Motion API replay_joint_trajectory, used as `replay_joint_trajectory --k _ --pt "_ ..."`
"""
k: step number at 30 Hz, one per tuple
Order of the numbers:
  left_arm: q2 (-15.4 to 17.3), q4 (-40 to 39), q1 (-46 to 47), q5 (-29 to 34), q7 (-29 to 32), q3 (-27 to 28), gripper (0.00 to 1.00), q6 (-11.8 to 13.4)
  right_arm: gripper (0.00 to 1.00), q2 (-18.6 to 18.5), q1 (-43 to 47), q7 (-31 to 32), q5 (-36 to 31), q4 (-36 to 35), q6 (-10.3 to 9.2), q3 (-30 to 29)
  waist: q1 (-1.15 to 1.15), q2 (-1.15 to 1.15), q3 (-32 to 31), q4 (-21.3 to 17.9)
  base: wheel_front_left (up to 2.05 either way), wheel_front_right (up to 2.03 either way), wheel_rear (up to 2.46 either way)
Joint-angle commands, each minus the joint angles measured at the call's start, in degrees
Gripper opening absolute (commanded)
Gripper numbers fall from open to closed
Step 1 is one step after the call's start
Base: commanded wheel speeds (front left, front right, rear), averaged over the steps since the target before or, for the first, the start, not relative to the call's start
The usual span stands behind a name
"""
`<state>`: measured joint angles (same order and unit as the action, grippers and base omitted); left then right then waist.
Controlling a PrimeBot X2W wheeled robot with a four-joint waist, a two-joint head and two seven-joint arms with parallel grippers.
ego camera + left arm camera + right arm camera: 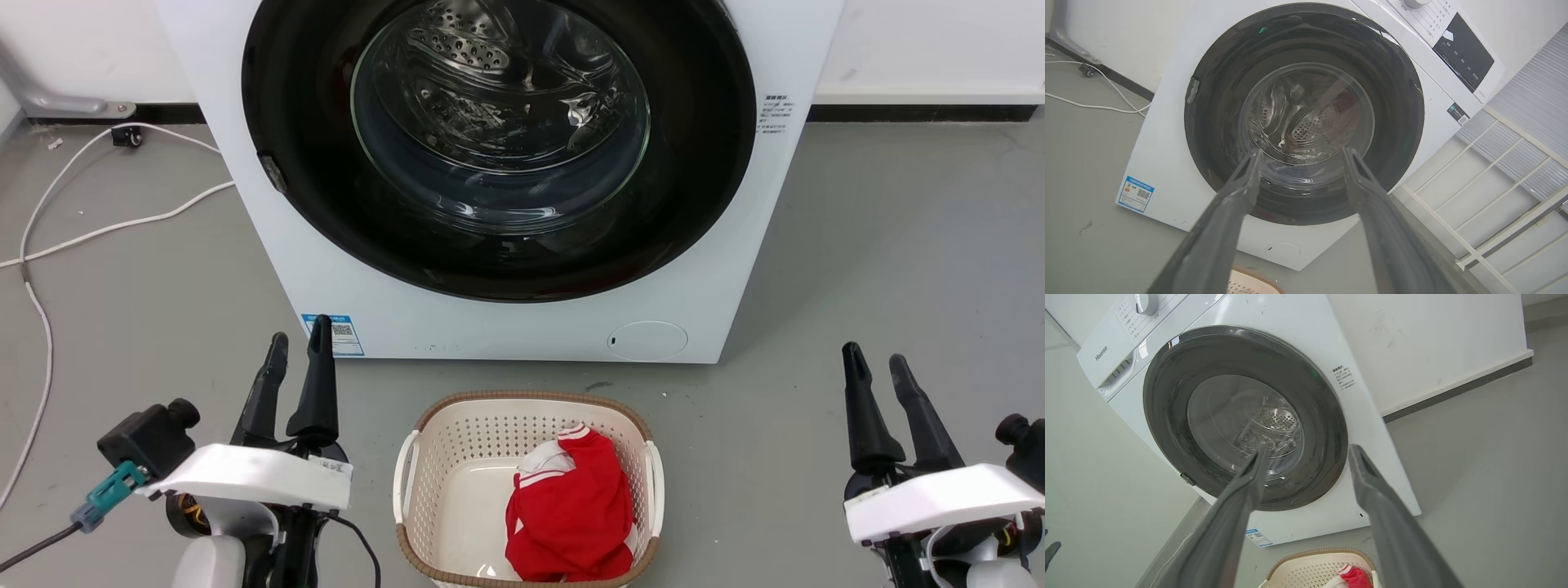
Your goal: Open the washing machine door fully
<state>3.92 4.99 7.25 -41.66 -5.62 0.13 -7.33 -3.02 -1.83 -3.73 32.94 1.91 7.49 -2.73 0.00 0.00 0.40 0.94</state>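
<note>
Head view: the door [694,204] sits shut flush on the washer [490,327], left gripper [300,331] and right gripper [873,354] both spread, empty, well short of it; left wrist view shows a metal tab [1192,90] on its rim; right wrist view, it looks stiff and slick, so I'd hook the edge opposite that tab.

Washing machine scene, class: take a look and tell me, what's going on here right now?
A two-armed robot faces the washing machine door, which is shut flush against the machine's front. The left gripper and right gripper are both open, holding nothing, low and apart from the door. A basket with a red garment sits on the floor between them. The door is not yet touched.
</note>
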Motion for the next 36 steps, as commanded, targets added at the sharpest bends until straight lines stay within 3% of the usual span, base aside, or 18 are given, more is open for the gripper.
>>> replay_joint_trajectory --k 1,36 --pt "0.57 -0.50 0.65 2.50 -0.62 -0.45 1.00 -0.06 1.00 -0.01 0.23 -0.10 -2.27 -0.79 0.00 0.12 0.00 0.00 -0.02 0.01 0.00 0.00 0.00" --pt "1.95 3.08 0.49 24.56 -5.84 -4.56 1.00 1.76 1.00 0.11 1.79 -2.54 -24.18 0.43 0.00 0.33 0.00 0.00 -0.55 0.47 0.00 0.00 0.00"
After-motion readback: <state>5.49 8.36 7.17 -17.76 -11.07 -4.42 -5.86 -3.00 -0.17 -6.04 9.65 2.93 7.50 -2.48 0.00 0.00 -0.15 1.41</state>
